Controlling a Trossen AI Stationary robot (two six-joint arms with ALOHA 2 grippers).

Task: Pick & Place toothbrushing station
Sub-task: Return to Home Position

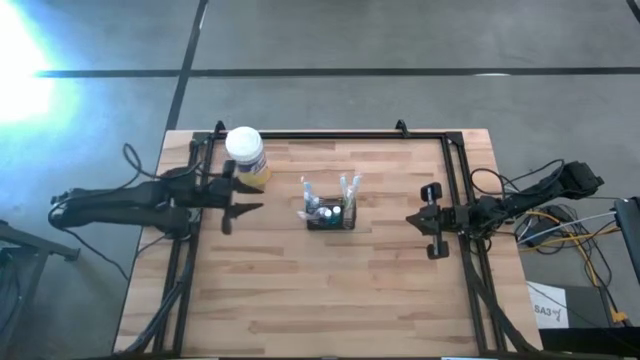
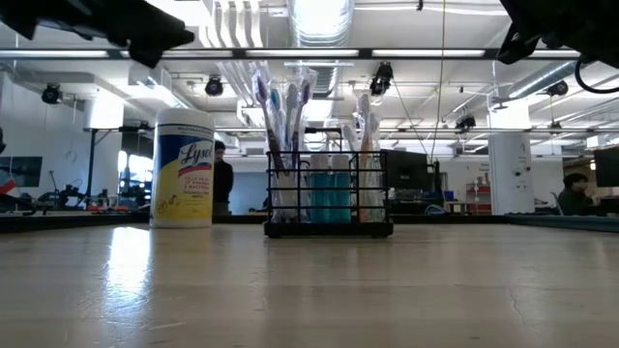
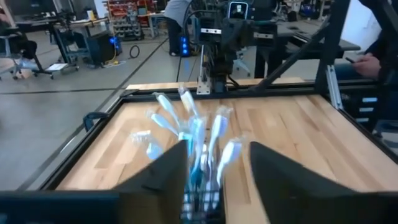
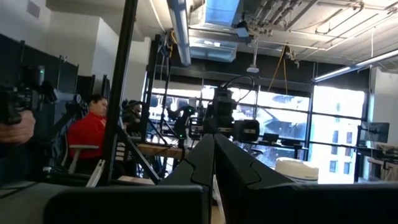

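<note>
The toothbrushing station (image 1: pixel 330 213), a small black rack holding several toothbrushes and blue tubes, stands on its base at the middle of the wooden table (image 1: pixel 330 300); the low view shows it upright (image 2: pixel 329 198). My left gripper (image 1: pixel 243 197) hovers open to its left, above the table and pointing level at it. In the left wrist view the toothbrushes (image 3: pixel 199 140) show between and beyond the two spread fingers, apart from them. My right gripper (image 1: pixel 412 217) waits shut by the table's right rail, its fingers together (image 4: pixel 213 165) and tilted upward.
A yellow jar with a white lid (image 1: pixel 246 155) stands upright at the far left, close beside my left gripper, and also shows in the low view (image 2: pixel 184 166). A black frame rail (image 1: pixel 330 134) borders the table. People sit in the room beyond.
</note>
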